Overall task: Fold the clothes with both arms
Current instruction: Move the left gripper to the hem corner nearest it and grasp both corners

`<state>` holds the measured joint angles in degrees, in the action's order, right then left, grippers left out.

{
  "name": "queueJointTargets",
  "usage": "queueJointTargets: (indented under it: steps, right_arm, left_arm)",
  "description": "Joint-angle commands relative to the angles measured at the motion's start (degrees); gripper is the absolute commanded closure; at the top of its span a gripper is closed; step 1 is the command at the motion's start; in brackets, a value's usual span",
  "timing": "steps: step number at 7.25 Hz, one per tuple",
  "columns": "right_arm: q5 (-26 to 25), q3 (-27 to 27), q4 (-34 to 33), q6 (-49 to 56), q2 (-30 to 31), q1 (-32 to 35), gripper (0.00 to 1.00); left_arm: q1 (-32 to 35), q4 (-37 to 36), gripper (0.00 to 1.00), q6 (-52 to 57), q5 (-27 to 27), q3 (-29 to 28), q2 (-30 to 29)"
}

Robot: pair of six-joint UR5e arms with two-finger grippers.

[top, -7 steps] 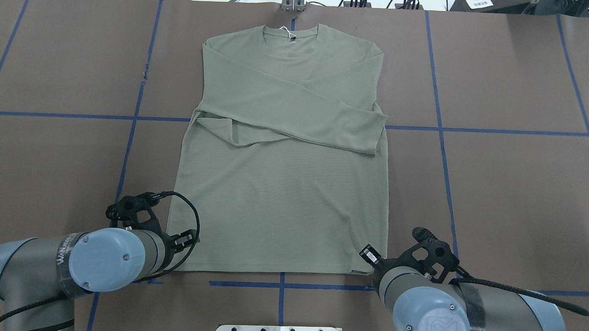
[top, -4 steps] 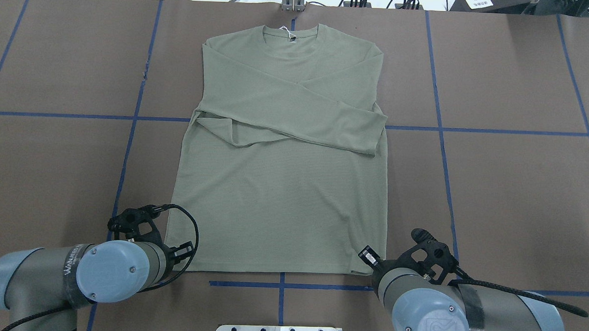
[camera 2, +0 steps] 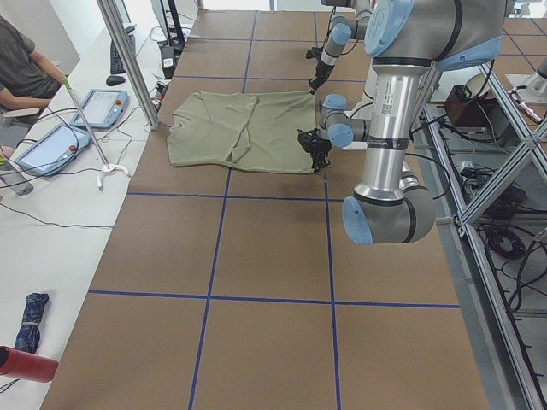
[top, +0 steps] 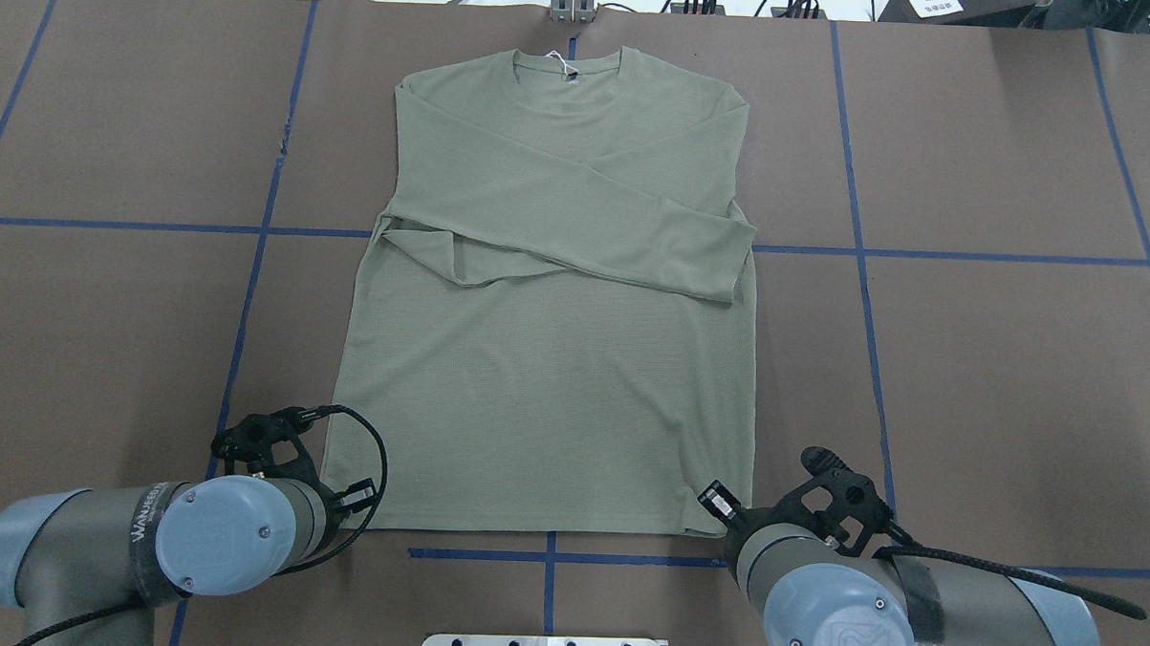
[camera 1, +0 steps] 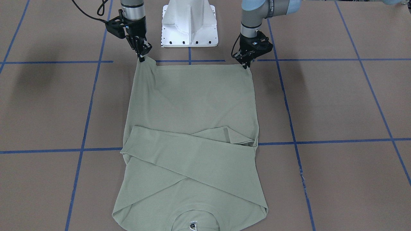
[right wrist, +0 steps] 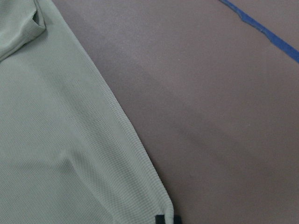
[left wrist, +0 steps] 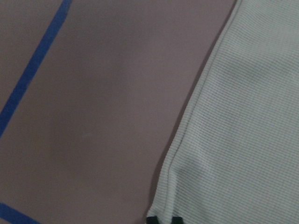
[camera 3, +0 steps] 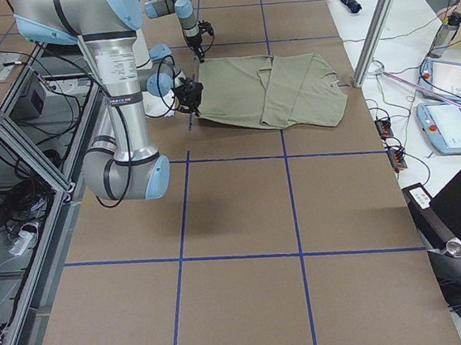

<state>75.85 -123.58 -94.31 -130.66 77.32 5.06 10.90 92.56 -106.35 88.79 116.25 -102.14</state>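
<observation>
Your shirt point(top: 544, 389) lies flat at the middle of the table point(top: 994, 376). In the overhead view its long axis runs 12 to 6 o'clock, with the collar point(top: 575, 60) at 12, away from the robot, and the hem at 6. A white hang tag point(top: 563, 66) sits at the neckline. Both sleeves are folded across the chest. The upper sleeve point(top: 617, 229) slants from the 10 o'clock shoulder down to the 3 o'clock edge, and the lower sleeve point(top: 434, 251) shows only its cuff end at 9.

The left pincer point(camera 1: 246, 65) sits at the hem's 7 o'clock corner, its jaws still closing on the cloth, which lies nearly flat there. The right pincer point(camera 1: 141, 57) grips the 5 o'clock corner, and the fabric rises to a small peak under it.

From overhead you cannot see either set of fingertips, because the wrists cover them. Each wrist camera catches only black tips at its bottom edge against the shirt's corner. The front view cuts the collar off at its lower border.
</observation>
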Motion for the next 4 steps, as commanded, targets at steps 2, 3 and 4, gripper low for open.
queueJointTargets:
  steps: [2, 3, 4]
  right_arm:
    - [0.9, -2.2, -0.1, 0.1, 0.5, 1.0, 1.0]
    - [2.2, -5.1, -0.2, 0.1, 2.2, 1.4, 1.0]
    - [2.3, -7.8, -0.2, 0.1, 4.2, 1.3, 1.0]
  left_arm:
    - [0.1, -0.1, 1.0, -0.1, 1.0, 5.9, 1.0]
    - [0.1, -0.1, 1.0, -0.2, 3.0, 9.7, 2.3]
    - [0.0, -0.2, 1.0, -2.7, 3.9, 13.4, 3.4]
